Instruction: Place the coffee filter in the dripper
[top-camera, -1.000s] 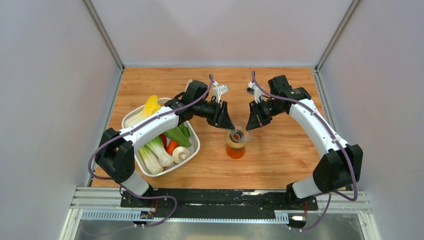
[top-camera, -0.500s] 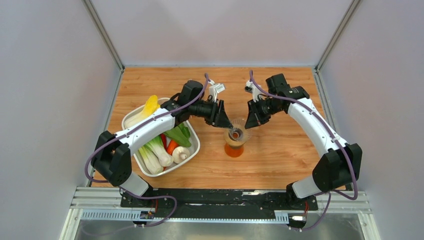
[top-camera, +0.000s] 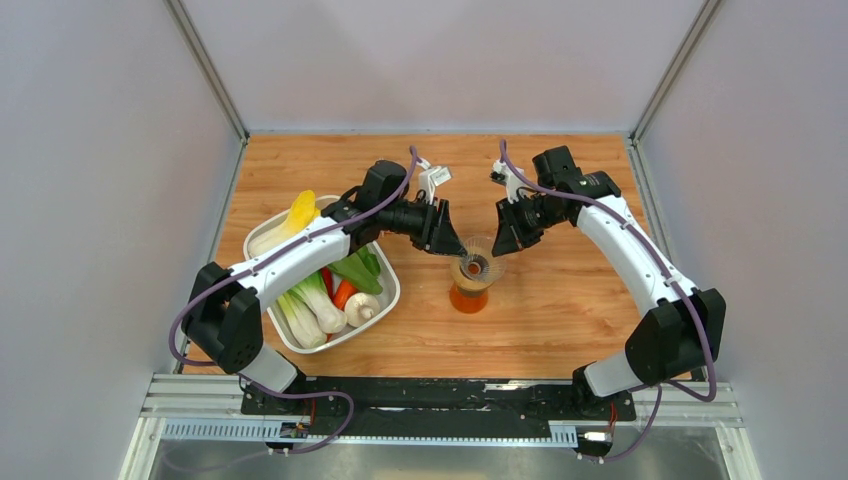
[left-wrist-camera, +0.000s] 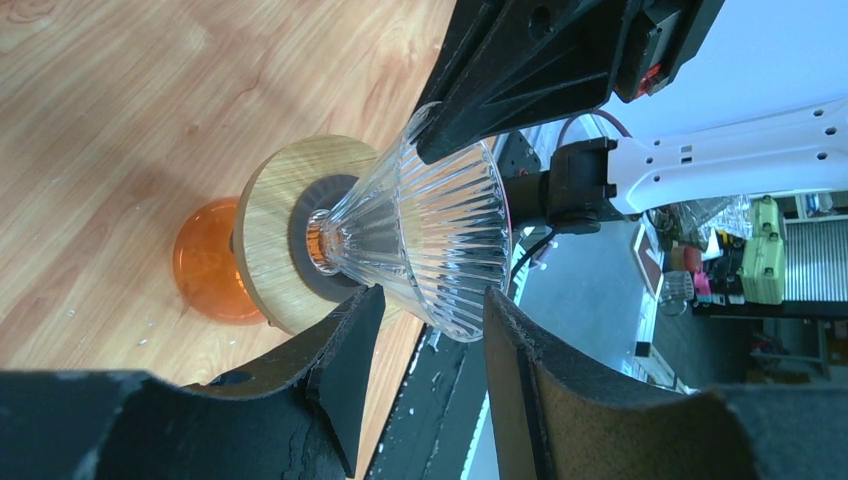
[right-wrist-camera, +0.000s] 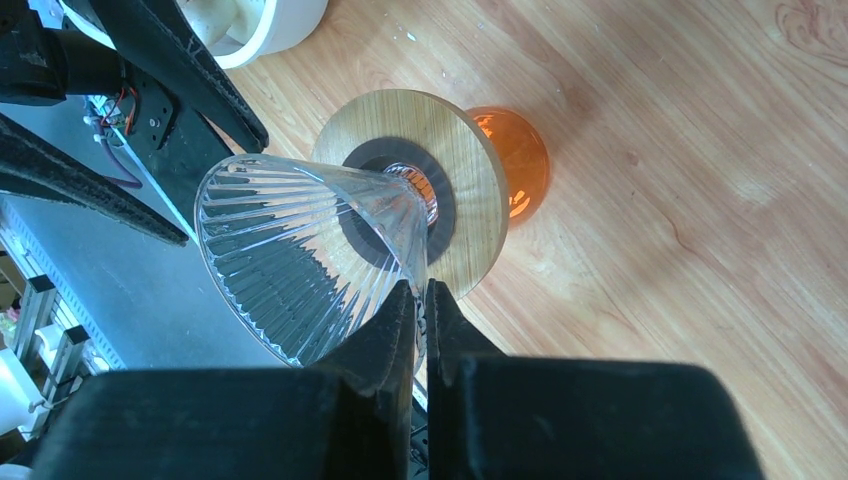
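While the wooden table (top-camera: 570, 310) is being viewed from above, the dripper (top-camera: 477, 264) is being recorded at its middle, seated upright on the orange glass vessel (top-camera: 468, 300). Its tan wooden collar (left-wrist-camera: 275, 215) is being carried on the vessel's mouth, with the clear ribbed cone flaring upward from a dark inner ring.

Right gripper (right-wrist-camera: 421, 292): the right-hand side of the cone's rim is being pinched between nearly closed fingers. Only a sliver of gap is being seen, and the thin clear wall is running into it. From the left wrist camera the same black fingertips are being seen touching the rim's edge.

Left gripper (left-wrist-camera: 432, 300): the jaws are being held partly apart at the cone's left side. One finger (left-wrist-camera: 345, 345) is being placed outside the wall, toward the collar. The other is being placed on the mouth side, so the rim is being straddled. Contact between these pads and the wall cannot be told.

Left of the vessel and apart from it, a white tub (top-camera: 396, 292) is being noted, holding corn (top-camera: 300, 212), bok choy (top-camera: 318, 300), a carrot (top-camera: 343, 293) and a mushroom (top-camera: 362, 308).
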